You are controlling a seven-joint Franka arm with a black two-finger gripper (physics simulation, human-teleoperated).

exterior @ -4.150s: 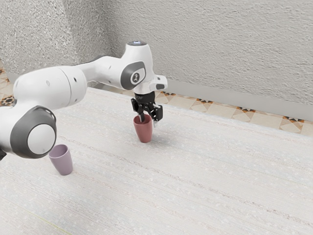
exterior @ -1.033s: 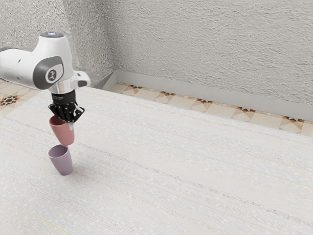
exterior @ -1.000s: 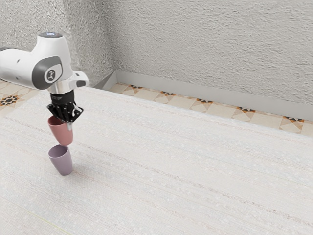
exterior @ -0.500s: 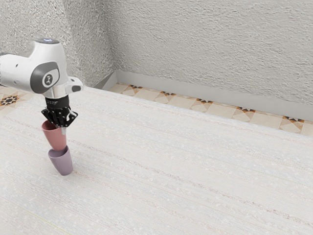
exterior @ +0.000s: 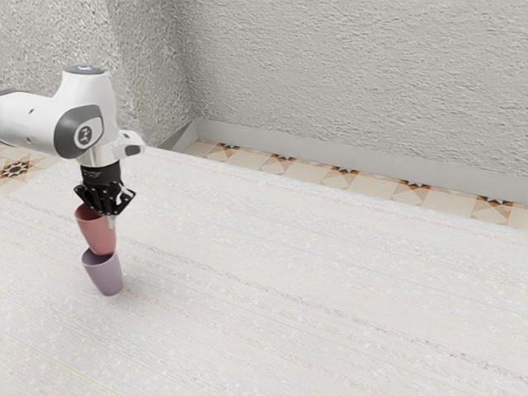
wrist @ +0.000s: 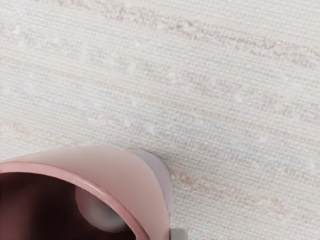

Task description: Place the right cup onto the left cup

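The gripper (exterior: 106,216) is closed to about the thickness of the wall of the pink-red cup (exterior: 97,233), gripping it at the rim; one light grey fingertip (exterior: 111,222) bears on the outer face, and the opposing finger enters the mouth, largely hidden. The pink-red cup is a smooth, tapered vessel with a round rim, held mouth up at the exterior view's left, directly over the mauve cup (exterior: 104,276). Its narrow base is at the lower cup's mouth — contact or slight entry cannot be determined. The mauve cup has the same tapered form and a smooth matte finish; it stands upright on the table (exterior: 289,272). The tabletop is off-white, with a woven texture and faint brownish streaks. In the wrist view, the pink-red cup shows a glossy rim, a dark interior and a rounded outer wall, with part of the mauve cup behind it. The arm (exterior: 29,122) has a smooth white shell with dark grey bands. On the far side are patterned beige floor tiles (exterior: 313,169), a plain grey skirting (exterior: 330,154) and a coarse plaster wall (exterior: 355,74).
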